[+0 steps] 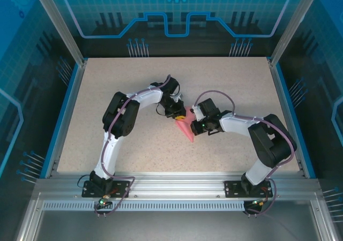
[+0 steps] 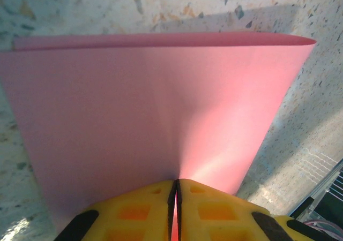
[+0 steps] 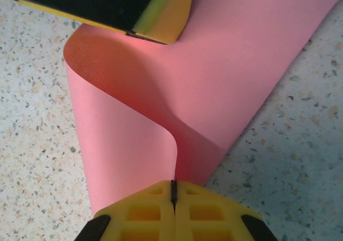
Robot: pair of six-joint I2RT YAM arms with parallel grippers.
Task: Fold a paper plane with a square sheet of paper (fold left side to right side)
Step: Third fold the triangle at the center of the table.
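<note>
The square sheet of paper is salmon pink and lies mid-table between both arms, partly lifted and curled. In the left wrist view the paper spreads out ahead, doubled over along its right side. My left gripper is shut on its near edge. In the right wrist view the paper rolls over in a loose curve, and my right gripper is shut on the lifted flap's edge. The left gripper's yellow finger pinches the paper at the top of that view. From above, the left gripper and right gripper sit close together.
The speckled beige table has a blue raised rim on the left and right. An aluminium rail with the arm bases runs along the near edge. Open tabletop lies around the paper on all sides.
</note>
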